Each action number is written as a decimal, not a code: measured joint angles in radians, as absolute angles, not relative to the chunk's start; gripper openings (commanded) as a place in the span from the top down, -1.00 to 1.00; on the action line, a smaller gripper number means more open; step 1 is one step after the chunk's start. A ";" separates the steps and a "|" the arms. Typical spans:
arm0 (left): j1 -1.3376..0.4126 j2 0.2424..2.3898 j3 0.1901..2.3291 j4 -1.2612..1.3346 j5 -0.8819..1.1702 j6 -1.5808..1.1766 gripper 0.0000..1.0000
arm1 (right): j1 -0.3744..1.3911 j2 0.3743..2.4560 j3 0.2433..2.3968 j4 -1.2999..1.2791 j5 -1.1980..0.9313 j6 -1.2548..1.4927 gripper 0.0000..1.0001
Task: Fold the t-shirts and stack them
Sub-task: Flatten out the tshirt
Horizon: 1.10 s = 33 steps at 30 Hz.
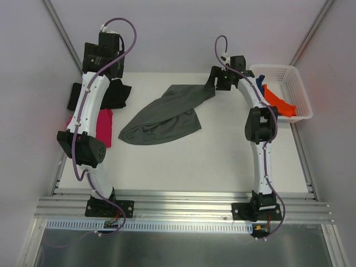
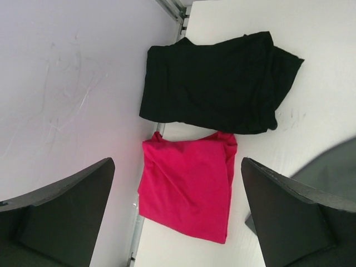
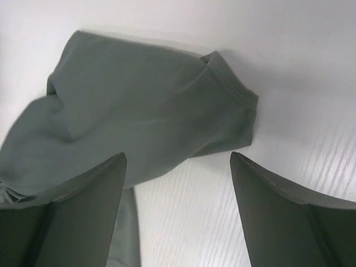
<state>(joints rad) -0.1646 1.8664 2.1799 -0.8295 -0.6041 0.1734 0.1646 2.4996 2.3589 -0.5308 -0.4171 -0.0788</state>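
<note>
I see the left gripper (image 2: 177, 161) hanging high over the far left of the table (image 1: 211, 161); its fingers (image 2: 72, 211) are spread wide with nothing between them. Below it lies the black shirt (image 2: 214, 80), folded into a rough rectangle at the far left edge. The magenta shirt (image 2: 186, 186) is folded smaller and sits just nearer to me, its far edge touching the black one. From the top camera my left arm covers the middle of both, so only their sides show.

The grey shirt (image 1: 164, 114) lies unfolded and rumpled in the middle of the table, running slantwise from near left to far right and narrowing toward the far end. The right gripper (image 1: 214, 80) is over that narrow far tip. On the right wrist camera its fingers (image 3: 278, 200) stand wide apart, and a hemmed sleeve opening of the grey shirt lies flat on the table beneath the gap. The fingers hold no cloth, though I cannot tell whether their tips touch it.

The white basket (image 1: 303, 94) stands at the far right, on the table corner. The orange shirt (image 1: 278, 103) is bunched inside it, and a bit of the blue shirt (image 1: 260, 80) shows at its far left inner corner, beside the orange.
</note>
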 measured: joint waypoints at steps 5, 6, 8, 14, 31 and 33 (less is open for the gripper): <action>-0.165 1.795 2.112 -0.838 -0.602 0.195 -0.98 | 0.138 2.552 2.394 -0.467 -0.456 0.027 -0.58; -0.165 1.784 2.106 -0.839 -0.602 0.199 -0.98 | 0.136 2.560 2.402 -0.455 -0.460 0.040 -0.58; -0.165 1.762 2.083 -0.834 -0.603 0.205 -0.99 | 0.131 2.569 2.413 -0.428 -0.463 0.063 -0.59; -0.165 1.736 1.996 -0.846 -0.602 0.207 -0.98 | 0.125 2.623 2.448 -0.351 -0.476 0.130 -0.58; -0.171 1.759 2.005 -0.872 -0.602 0.209 -0.98 | 0.112 2.700 2.453 -0.318 -0.471 0.176 -0.61; -0.171 1.764 2.006 -0.873 -0.602 0.209 -0.98 | 0.109 2.700 2.453 -0.318 -0.463 0.171 -0.61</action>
